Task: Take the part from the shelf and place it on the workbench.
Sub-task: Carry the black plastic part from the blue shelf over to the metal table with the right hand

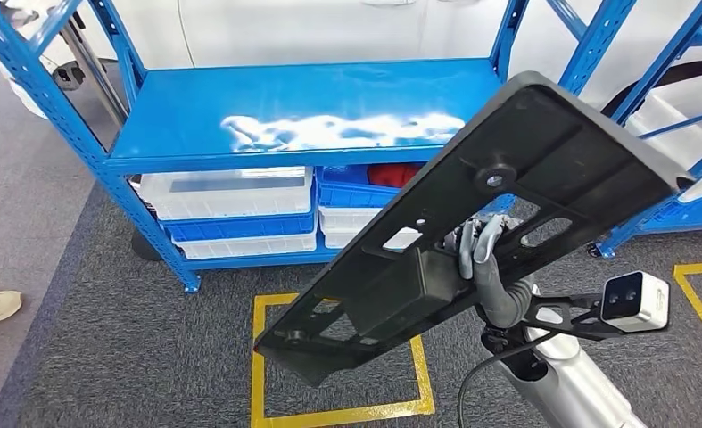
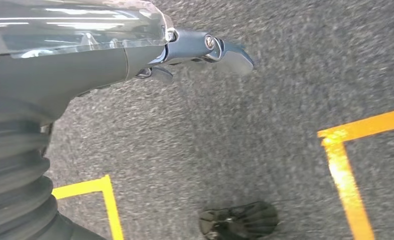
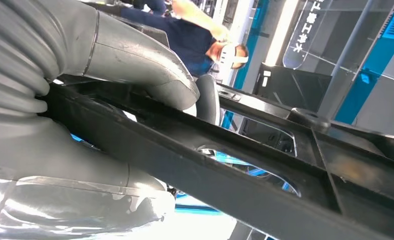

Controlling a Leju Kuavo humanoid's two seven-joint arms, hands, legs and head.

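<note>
- Right hand [image 1: 479, 254] grips the long black plastic part [image 1: 472, 223] – held tilted at centre frame, before the blue shelf [image 1: 284, 116]
- Left hand [image 2: 184, 55] hangs over grey carpet [image 2: 265, 150], holding nothing – fingers apart

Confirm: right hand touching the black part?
Touching. The right wrist view shows the right hand with its thumb pressed on the part; the head view shows fingers wrapped through it.

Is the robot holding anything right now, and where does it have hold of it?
Yes: its right hand grips the black part near the middle, at a cut-out.
</note>
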